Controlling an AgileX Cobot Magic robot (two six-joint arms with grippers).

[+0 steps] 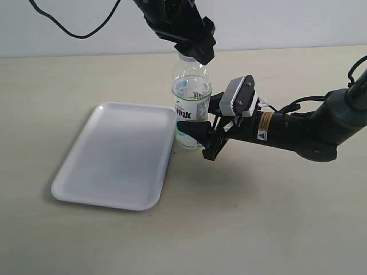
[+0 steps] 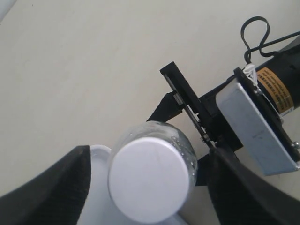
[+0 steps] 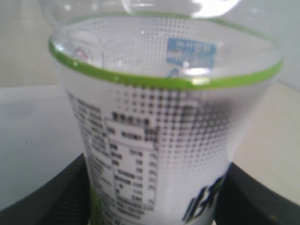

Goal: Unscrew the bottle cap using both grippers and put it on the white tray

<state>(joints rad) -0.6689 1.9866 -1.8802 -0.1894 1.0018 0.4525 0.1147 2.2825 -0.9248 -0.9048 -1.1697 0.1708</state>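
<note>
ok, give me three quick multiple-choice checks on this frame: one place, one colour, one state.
1. Relative to the white tray, the bottle stands: A on it; B beside it on the table; C far from it.
2. The bottle cap is: A blue; B white; C green.
3. The left tool is: A open around the cap; B shut on the cap; C resting on the table.
1B, base sits off the rim; 2B, plain white from above; 3A, gaps show either side of the cap.

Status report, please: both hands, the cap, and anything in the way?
Left hand open around cap, not touching. Right hand shut on bottle. Cap on bottle, not yet removed. Nothing between bottle and tray.
</note>
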